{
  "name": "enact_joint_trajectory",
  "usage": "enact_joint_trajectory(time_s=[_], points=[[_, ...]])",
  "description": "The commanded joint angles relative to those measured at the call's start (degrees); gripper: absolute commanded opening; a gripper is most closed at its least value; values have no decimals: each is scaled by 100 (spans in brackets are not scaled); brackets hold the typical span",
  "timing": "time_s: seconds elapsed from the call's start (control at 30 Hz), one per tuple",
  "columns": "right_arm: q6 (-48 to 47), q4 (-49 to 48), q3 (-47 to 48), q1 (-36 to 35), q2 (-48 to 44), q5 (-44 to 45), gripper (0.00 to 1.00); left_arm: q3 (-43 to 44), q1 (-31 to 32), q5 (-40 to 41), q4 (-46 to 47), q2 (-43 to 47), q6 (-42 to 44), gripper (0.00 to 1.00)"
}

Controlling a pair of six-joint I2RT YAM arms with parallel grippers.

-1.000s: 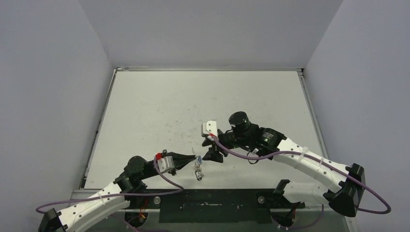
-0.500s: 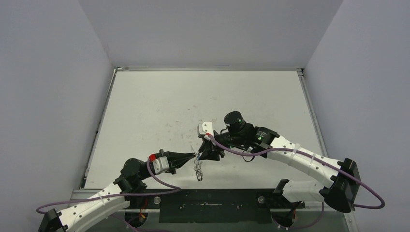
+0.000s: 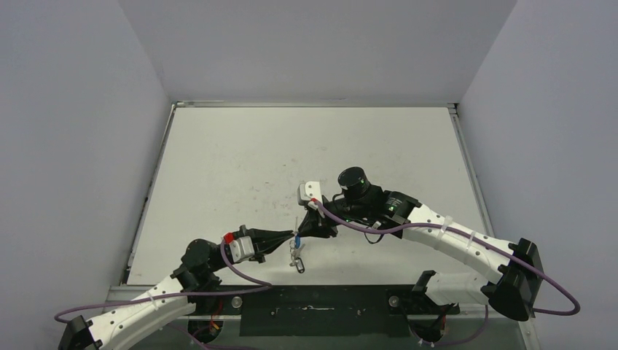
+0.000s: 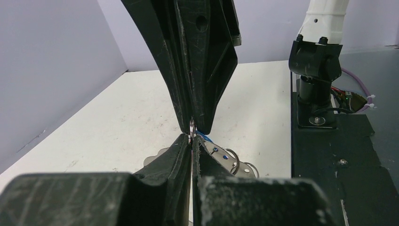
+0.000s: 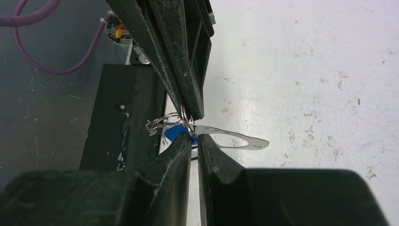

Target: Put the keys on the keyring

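Note:
The keyring plate (image 5: 235, 136) is pale and flat with a big hole, and small wire loops (image 4: 235, 162) sit on its rim. In the top view the keyring (image 3: 295, 255) sits just below the two fingertips. My left gripper (image 3: 291, 238) and right gripper (image 3: 301, 233) meet tip to tip. Both pinch one small wire loop (image 5: 184, 116), which also shows in the left wrist view (image 4: 192, 126). The blue key head (image 5: 175, 133) sits right at the tips and peeks out in the left wrist view (image 4: 203, 137). My right gripper (image 5: 193, 139) keeps a thin gap; my left gripper (image 4: 192, 141) is shut. I cannot make out the dark-headed key.
The black base plate (image 3: 321, 310) with both arm mounts runs along the near table edge, close in front of the grippers. The white table (image 3: 306, 153) is walled at the left, right and back. A purple cable (image 3: 364, 232) runs along my right arm.
My right gripper has moved left until its tips meet my left gripper's tips at the wire loop. The left gripper has risen slightly, with the keyring still below it.

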State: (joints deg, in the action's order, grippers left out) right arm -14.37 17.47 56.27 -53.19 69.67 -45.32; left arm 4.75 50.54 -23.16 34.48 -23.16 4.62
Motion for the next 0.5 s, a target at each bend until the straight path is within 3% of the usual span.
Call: enact_joint_trajectory(time_s=[0.0,0.13,0.27,0.47], points=[[-165,-18,42,34,-14,34,11,100,11,13,350,108,-84,0],[-265,171,42,36,-15,172,9,109,8,17,325,136,-73,0],[-294,210,42,31,22,203,0,110,13,26,323,136,-65,0],[-310,273,61,29,120,257,0,106,11,22,318,147,-56,0]])
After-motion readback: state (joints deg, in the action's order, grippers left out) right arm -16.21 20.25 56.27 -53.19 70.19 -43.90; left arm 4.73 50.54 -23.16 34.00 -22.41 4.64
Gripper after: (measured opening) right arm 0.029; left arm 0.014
